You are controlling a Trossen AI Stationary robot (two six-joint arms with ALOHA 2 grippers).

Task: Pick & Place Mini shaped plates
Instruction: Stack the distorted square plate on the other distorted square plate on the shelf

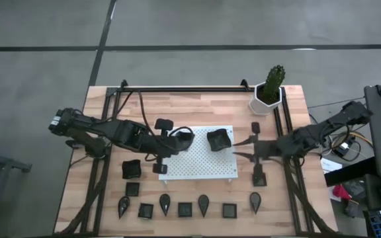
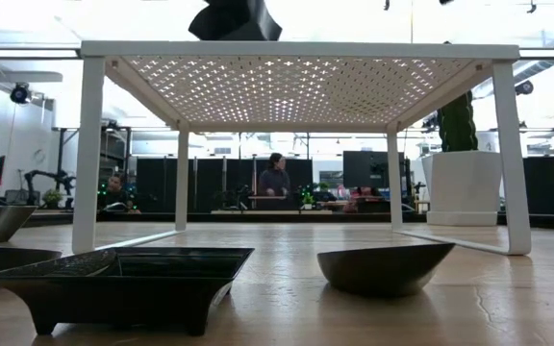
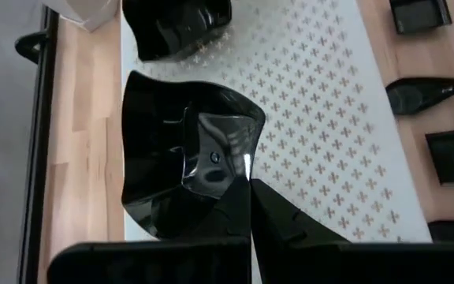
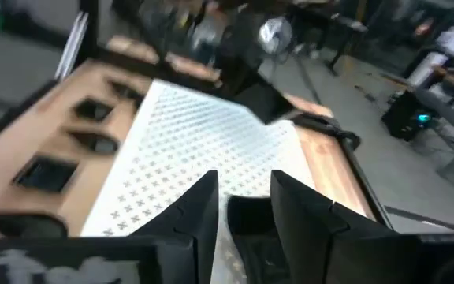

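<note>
Item: mini shaped plates — one square plate (image 1: 219, 139) on the white board (image 1: 200, 168) before our spread right gripper (image 1: 238, 149), which we should move in toward the left one; another plate (image 3: 184, 154) pinched by our left gripper (image 1: 179, 140), needing passing to the right one.

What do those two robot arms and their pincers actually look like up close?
Both arms are dark, jointed and slim, with black cables looping along them. The left gripper and right gripper each end in two flat, tapering black fingers with a matte finish and no markings that show.
</note>
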